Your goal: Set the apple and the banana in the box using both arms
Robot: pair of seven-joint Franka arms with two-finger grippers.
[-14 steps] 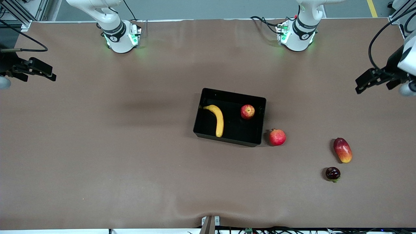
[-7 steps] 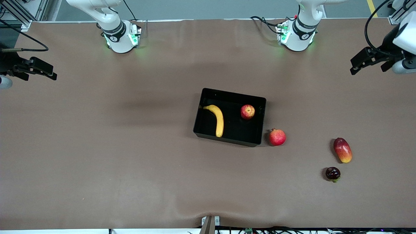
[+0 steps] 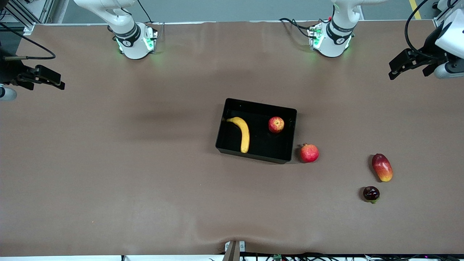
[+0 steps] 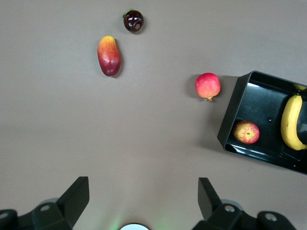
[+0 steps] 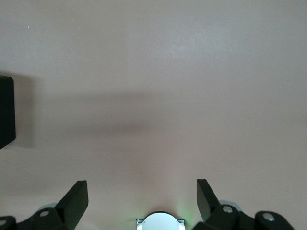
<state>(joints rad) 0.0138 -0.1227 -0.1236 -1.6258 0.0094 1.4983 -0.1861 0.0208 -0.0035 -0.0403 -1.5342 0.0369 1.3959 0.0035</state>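
— Black plastic, glossy: the box (image 3: 292,116) sits mid-table, and we see both fruits already in it. The banana (image 3: 243,132) lies along the wall toward the right arm's end, the apple (image 3: 276,124) rests toward the left arm's end, well apart from the banana.

— So what do we count as left?

— Nothing of the placing, as far as we can judge (both task fruits lie inside the walls, neither propped on a rim). The left gripper (image 3: 403,66) hangs over the table's edge at the left arm's end, fingers (image 4: 76,195) spread wide with nothing between them. The right gripper (image 3: 45,79) hangs over the edge at the right arm's end, equally spread and empty, as its wrist view shows.

— And the other fruit?

— We leave those out: a pinkish-red round fruit (image 3: 309,153) just beside the box's corner, nearer the front camera than the apple; a mango (image 3: 382,167) and a dark small fruit (image 3: 371,193) toward the left arm's end. We read both arms as waiting, the job apparently finished
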